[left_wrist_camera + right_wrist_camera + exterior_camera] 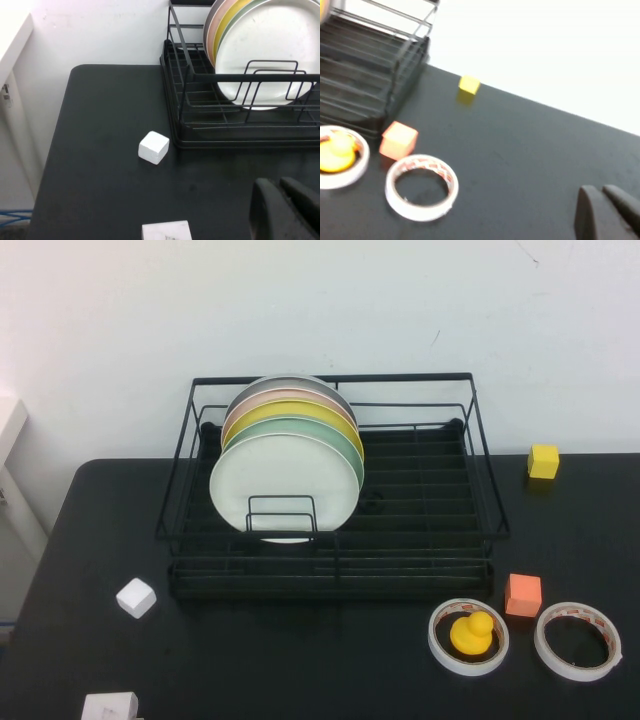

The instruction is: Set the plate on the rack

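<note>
The white plate (285,485) stands upright at the front of a row of plates in the black wire rack (330,580), leaning on the mint-green plate (348,445), with yellow (300,410) and further plates behind. It also shows in the left wrist view (270,50), inside the rack (200,127). My left gripper (277,184) is shut and empty, high over the table in front of the rack's left end. My right gripper (600,190) is shut and empty, over the table right of the rack. Neither arm shows in the high view.
A white cube (136,597) and a white block (110,707) lie front left. A yellow cube (543,461), an orange cube (523,595), a tape roll (436,635) holding a yellow duck (471,632), and a second tape roll (543,640) lie on the right.
</note>
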Available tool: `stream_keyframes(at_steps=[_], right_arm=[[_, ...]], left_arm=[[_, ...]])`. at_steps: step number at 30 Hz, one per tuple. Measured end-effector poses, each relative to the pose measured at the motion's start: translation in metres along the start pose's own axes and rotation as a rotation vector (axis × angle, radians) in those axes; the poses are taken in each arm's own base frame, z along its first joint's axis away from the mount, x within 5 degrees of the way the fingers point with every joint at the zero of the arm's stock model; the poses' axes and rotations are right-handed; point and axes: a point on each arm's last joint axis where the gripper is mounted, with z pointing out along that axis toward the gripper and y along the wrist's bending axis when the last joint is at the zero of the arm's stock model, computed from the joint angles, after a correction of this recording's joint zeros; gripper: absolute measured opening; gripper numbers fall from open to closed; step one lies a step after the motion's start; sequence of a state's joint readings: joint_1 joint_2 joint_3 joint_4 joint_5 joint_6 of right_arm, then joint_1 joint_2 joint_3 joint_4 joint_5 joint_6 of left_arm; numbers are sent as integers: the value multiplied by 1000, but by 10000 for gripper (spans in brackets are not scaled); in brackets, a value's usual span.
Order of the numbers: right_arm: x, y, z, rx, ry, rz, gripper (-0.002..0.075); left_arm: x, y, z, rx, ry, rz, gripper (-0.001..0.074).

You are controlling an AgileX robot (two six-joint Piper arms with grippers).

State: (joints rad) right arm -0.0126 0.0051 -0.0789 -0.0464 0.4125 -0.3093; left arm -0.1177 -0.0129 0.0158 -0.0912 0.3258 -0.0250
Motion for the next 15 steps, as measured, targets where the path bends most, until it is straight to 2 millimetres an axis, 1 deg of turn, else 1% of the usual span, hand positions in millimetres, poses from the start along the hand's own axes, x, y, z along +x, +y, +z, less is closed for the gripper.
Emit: stream_keyframes(at_steps=[4,15], right_arm=[[22,6,9,22,58,14,-2],[23,5,11,48,38,31,-2]], left_arm=[[0,0,0,0,0,0,-1],[0,0,0,0,0,0,-1]])
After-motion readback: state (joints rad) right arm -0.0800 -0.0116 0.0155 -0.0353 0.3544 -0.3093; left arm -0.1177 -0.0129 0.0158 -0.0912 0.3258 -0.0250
